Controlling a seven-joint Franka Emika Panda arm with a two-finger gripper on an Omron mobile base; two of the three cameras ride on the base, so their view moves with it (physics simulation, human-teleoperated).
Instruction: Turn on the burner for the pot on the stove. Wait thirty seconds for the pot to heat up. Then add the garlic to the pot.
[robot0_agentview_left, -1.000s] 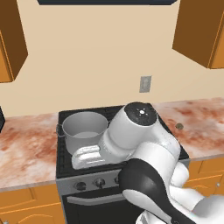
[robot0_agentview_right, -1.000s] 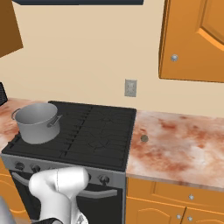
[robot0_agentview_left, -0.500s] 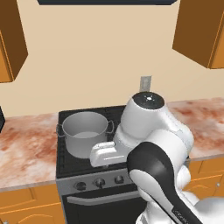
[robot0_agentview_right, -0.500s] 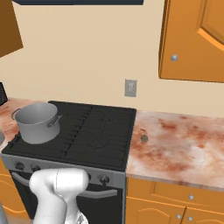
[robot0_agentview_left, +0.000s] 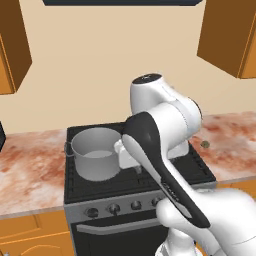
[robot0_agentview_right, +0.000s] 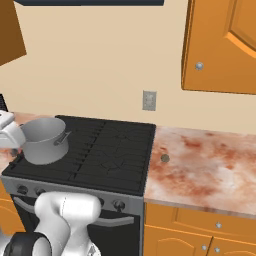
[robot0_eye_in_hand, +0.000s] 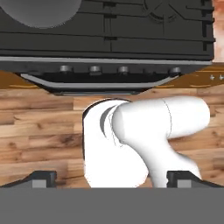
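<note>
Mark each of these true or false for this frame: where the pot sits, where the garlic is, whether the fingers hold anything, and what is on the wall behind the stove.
1. The pot sits on the stove's left side. True.
2. The garlic is already inside the pot. False: it lies on the counter just right of the stove.
3. The fingers are closed on the garlic. False: they stand wide apart with nothing between them.
4. An outlet plate is on the wall behind the stove. True.

Kitchen: stove (robot0_agentview_right: 90, 155), marble counter (robot0_agentview_right: 210, 170), wood cabinets (robot0_agentview_right: 220, 45), wall outlet (robot0_agentview_right: 149, 100).
</note>
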